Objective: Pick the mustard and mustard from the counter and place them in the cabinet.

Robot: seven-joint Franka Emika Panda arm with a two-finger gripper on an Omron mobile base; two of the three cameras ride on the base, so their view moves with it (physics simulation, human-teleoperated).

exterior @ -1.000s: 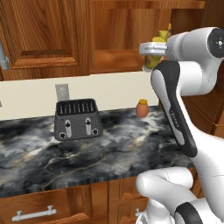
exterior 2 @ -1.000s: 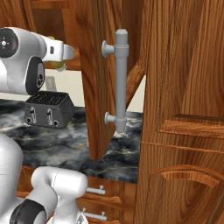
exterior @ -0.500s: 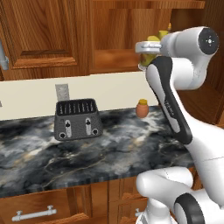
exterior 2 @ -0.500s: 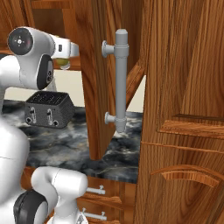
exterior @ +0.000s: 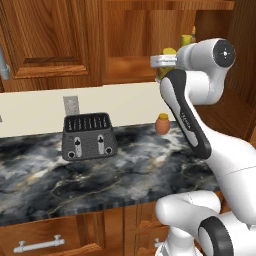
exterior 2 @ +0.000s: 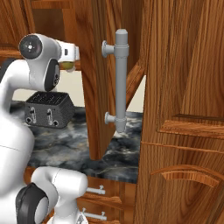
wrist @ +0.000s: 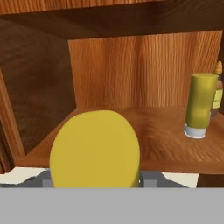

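Carrying the second mustard bottle [wrist: 95, 148], clamped in the gripper [wrist: 94, 181], toward the cabinet shelf [wrist: 148, 146]; first bottle [wrist: 200, 105] already stands there. Next: forward, then release.

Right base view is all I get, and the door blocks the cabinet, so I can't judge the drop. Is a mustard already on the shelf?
Observer: Yes. In the hand view one mustard stands cap-down on the right of the shelf.
Operator: Anything beside it?
Observer: A darker slim bottle stands just behind it, at the far right.
Operator: Is the gripper loaded?
Observer: A second mustard sits right in front of the hand camera, facing the shelf's bare left half.
Operator: What's left on the counter?
Observer: In the left base view, a toaster and an orange jar.
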